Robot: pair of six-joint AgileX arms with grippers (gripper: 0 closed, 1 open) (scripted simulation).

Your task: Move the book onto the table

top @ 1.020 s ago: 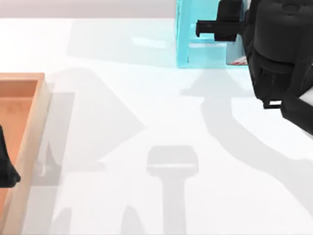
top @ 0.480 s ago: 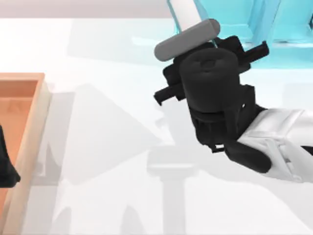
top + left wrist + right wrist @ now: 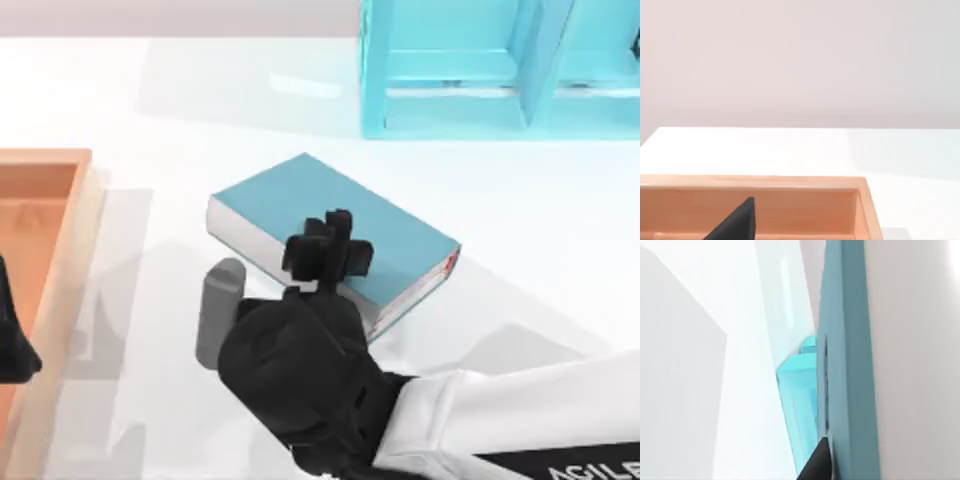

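Top view: book (image 3: 330, 225) is held above the white table (image 3: 560, 240), in front of the turquoise shelf unit (image 3: 450, 70), cover up | right gripper (image 3: 325, 255) over its near long edge, fingers clamped on the book | left gripper (image 3: 15, 345) parked over the wooden tray (image 3: 60, 240) at left edge, jaw state unclear.

Bright, even light; soft grey shadows on the table (image 3: 560, 230).

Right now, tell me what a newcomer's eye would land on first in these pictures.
The teal book is held above the middle of the white table, with the right end effector over its near edge. Behind it stands a turquoise shelf; a wooden tray sits at the table's left edge.
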